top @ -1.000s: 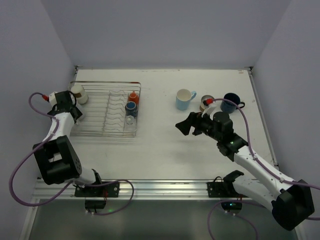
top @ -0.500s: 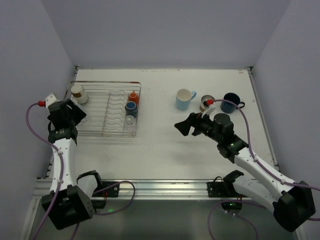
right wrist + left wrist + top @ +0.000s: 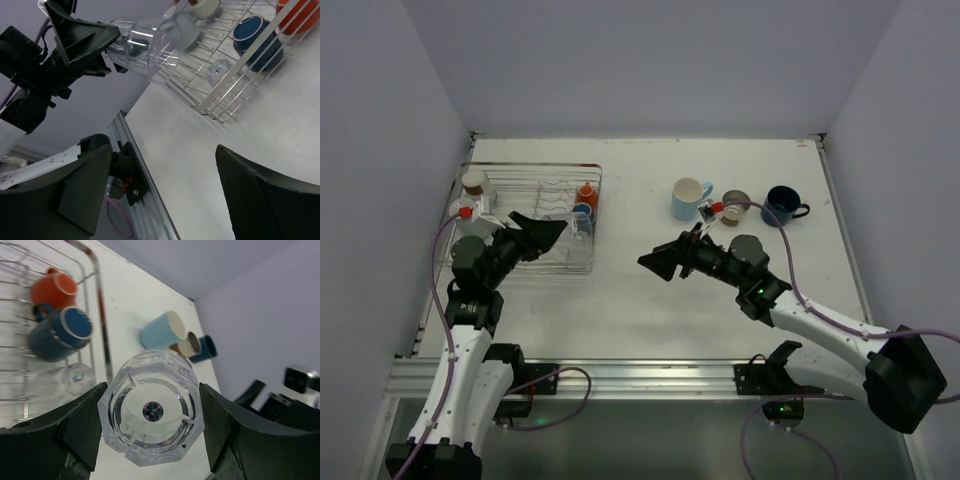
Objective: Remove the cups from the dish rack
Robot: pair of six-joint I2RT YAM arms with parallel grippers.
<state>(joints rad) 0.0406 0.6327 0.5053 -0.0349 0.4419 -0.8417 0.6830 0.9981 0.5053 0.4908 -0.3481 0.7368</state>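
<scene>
My left gripper (image 3: 552, 232) is shut on a clear glass (image 3: 152, 407), held tilted in the air above the near right part of the silver wire dish rack (image 3: 470, 167); the glass also shows in the right wrist view (image 3: 150, 47). In the rack are an orange mug (image 3: 586, 194), a blue mug (image 3: 582, 212), a second clear glass (image 3: 75, 380) and a pale cup (image 3: 473, 183) at the far left. My right gripper (image 3: 655, 262) is open and empty, right of the rack and pointing at the held glass.
A light blue cup (image 3: 689, 198), a metallic tumbler (image 3: 735, 205) and a navy mug (image 3: 782, 203) stand on the white table at the back right. The table's metal front rail (image 3: 145, 200) runs below my right gripper. Walls close in on both sides.
My left arm has swung from the rack's far left end to its near right side. My right gripper has moved left towards the rack.
</scene>
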